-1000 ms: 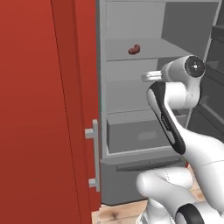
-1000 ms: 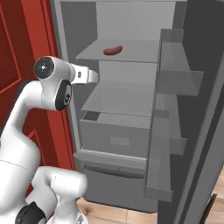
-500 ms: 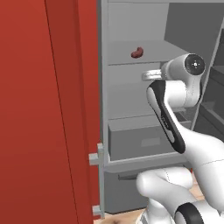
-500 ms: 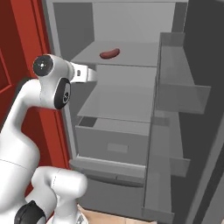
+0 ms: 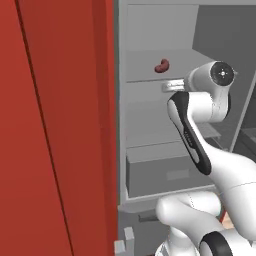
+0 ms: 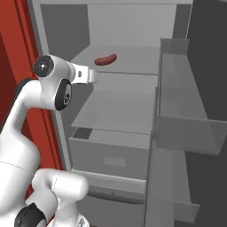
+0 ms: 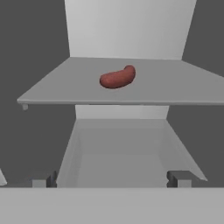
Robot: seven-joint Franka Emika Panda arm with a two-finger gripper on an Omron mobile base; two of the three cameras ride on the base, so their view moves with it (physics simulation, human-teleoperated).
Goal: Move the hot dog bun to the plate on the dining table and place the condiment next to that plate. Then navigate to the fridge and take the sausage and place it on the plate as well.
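Facing the open fridge, we hold our gripper level, jaws spread wide and empty, just below the upper shelf where the sausage lies alone, well ahead, so the fingers can straddle it.

Surfaces: fridge interior and contents
Fridge shelves matt smooth grey; sausage smooth reddish-brown with faint sheen; red cabinet panel flat, matt, even-toned.
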